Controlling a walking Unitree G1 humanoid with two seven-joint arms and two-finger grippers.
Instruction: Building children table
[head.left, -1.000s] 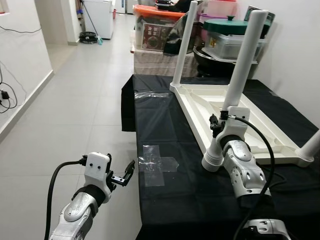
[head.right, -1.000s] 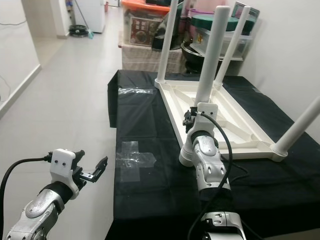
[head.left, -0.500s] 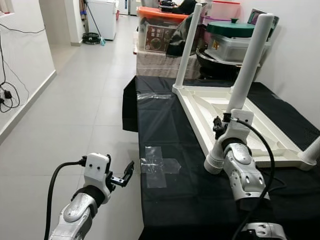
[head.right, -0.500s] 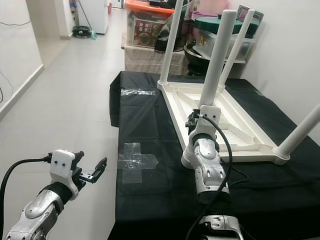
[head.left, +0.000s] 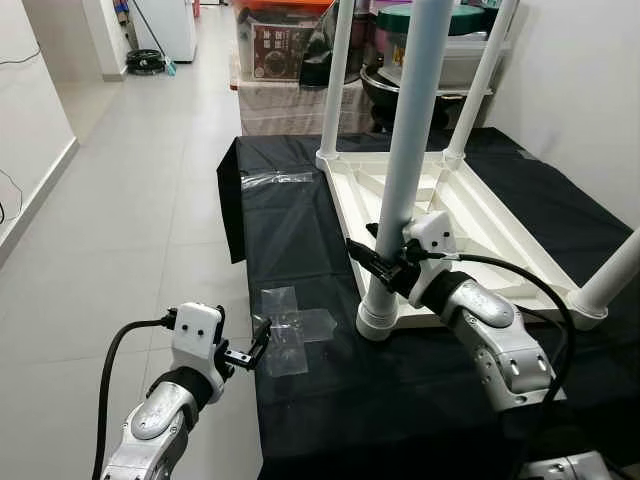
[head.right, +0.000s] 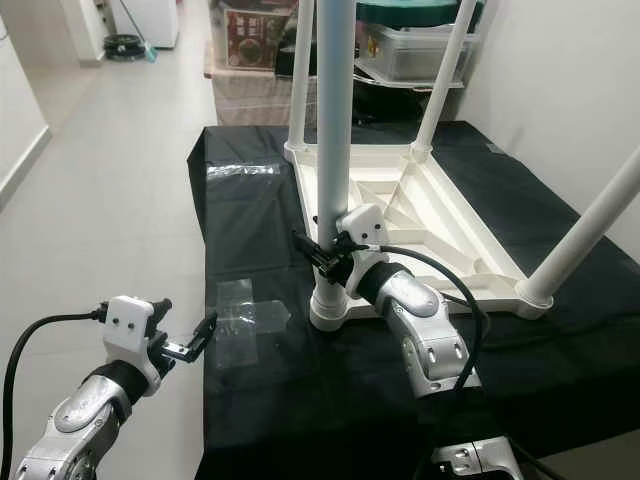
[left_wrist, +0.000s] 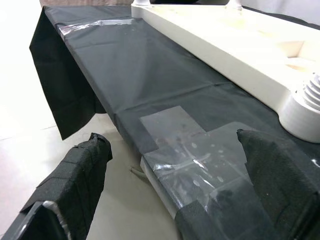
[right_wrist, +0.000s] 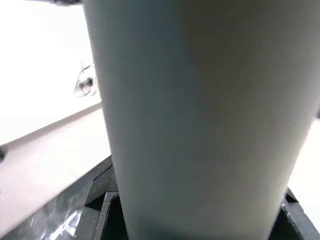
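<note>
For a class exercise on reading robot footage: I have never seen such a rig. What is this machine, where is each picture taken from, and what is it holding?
It is a humanoid robot with two silver arms. The two wide pictures come from cameras in its head, looking down. The other two come from cameras on its wrists. An upside-down white children's table lies on a black cloth, legs pointing up. The right hand grips the nearest leg; its wrist picture shows that leg very close. The left hand hovers open, holding nothing, by the cloth's edge near a patch of clear tape.
</note>
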